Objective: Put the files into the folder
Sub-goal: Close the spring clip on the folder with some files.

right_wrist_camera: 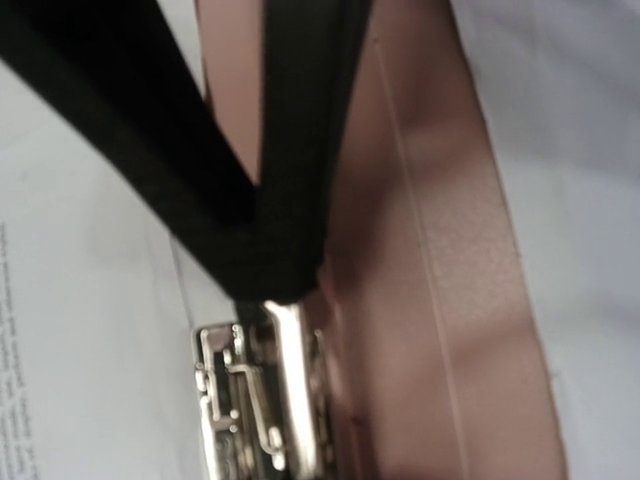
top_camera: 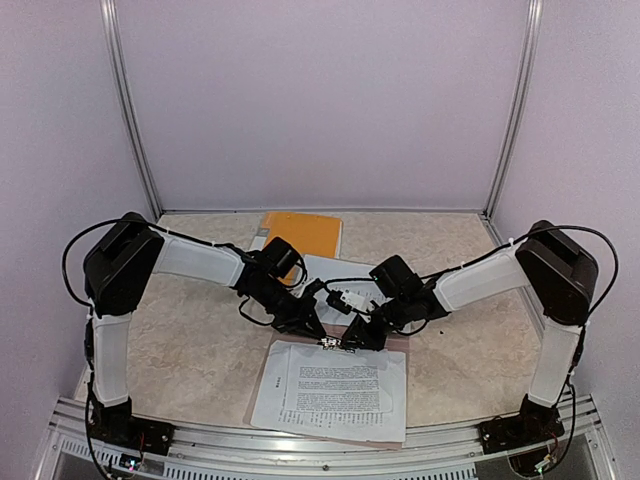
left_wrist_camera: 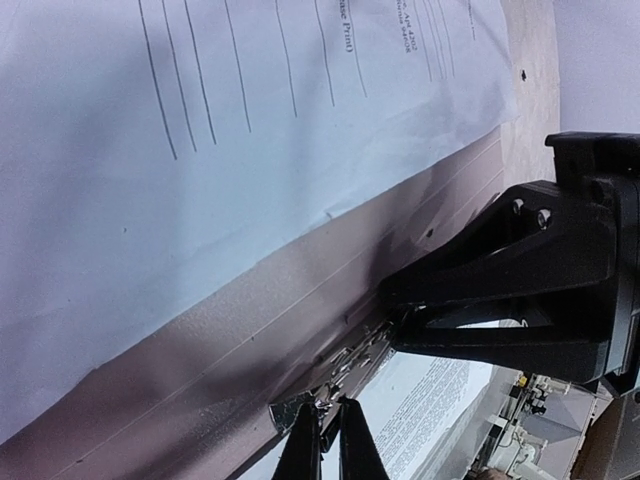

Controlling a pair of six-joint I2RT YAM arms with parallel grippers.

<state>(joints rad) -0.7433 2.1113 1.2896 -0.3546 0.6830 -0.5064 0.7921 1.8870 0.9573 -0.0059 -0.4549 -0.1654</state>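
Observation:
A taupe folder [top_camera: 395, 343] lies open near the front of the table. A white printed file [top_camera: 332, 388] lies on it, also seen in the left wrist view [left_wrist_camera: 430, 395]. A second file [top_camera: 335, 272] lies behind it, over the folder's other cover [left_wrist_camera: 200, 340]. The folder's metal clip [top_camera: 336, 345] sits at the sheet's top edge. My left gripper [top_camera: 314, 329] has its fingers nearly together on one end of the clip [left_wrist_camera: 345, 385]. My right gripper [top_camera: 360, 338] is shut, its tips on the clip's shiny lever [right_wrist_camera: 285, 390].
An orange cover [top_camera: 300, 235] lies at the back centre, partly under the left arm. The two grippers almost touch over the clip. The right gripper's black body [left_wrist_camera: 540, 280] fills the right of the left wrist view. Walls close in the back and both sides.

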